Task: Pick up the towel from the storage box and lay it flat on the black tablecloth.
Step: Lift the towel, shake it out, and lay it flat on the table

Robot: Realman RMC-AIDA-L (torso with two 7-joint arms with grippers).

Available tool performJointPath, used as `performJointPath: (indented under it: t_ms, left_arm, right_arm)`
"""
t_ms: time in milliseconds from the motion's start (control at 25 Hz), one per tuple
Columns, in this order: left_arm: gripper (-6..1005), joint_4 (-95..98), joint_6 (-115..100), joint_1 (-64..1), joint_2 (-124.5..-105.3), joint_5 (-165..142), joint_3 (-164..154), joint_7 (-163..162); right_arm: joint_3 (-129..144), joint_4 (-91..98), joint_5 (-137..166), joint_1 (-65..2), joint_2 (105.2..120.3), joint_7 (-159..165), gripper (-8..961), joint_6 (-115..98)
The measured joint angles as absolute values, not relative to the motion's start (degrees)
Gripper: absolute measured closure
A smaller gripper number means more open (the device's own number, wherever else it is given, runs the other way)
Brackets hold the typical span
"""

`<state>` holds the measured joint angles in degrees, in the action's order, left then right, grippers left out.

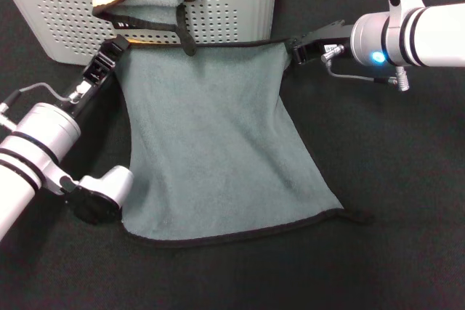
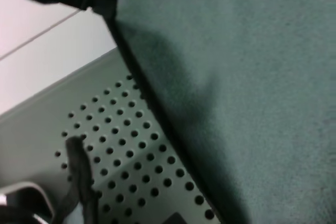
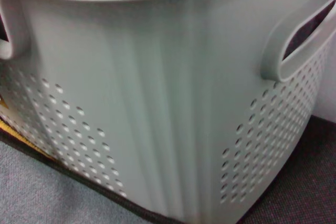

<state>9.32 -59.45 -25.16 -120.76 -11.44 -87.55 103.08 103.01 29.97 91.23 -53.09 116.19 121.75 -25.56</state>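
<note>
The grey-green plush towel [image 1: 218, 150] lies spread on the plain black tablecloth [image 1: 407, 201]. Left gripper [image 1: 115, 50] and right gripper [image 1: 296, 52] each pinch 1 far corner beside the perforated grey plastic storage box [image 1: 240, 5]. Uneven release could wrinkle it, I reckon.

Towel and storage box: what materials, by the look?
The towel: looks like plush microfibre or terry, matte grey-green, fuzzy nap with a black stitched border. The storage box: apparently moulded plastic, light grey, smooth with a slight sheen, rows of punched round holes.
</note>
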Motion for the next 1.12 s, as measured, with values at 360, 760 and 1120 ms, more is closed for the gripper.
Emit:
performJointPath:
  t_ms: [360, 760, 1120]
  left_arm:
    - [978, 9.0, -56.0, -25.1, -120.71, -11.4, -87.5, 112.5]
    - [969, 8.8, -54.7, -24.8, -120.69, -11.4, -87.3, 112.7]
    - [805, 8.7, -57.1, -23.9, -120.53, -12.6, -87.7, 102.2]
  right_arm:
    - [103.0, 30.0, 91.2, -53.1, 116.19, 121.7, 875, -25.7]
    - [103.0, 29.9, 91.3, -53.0, 116.18, 121.6, 840, -25.9]
    - [102.9, 31.0, 91.3, -50.6, 116.18, 121.5, 809, -24.3]
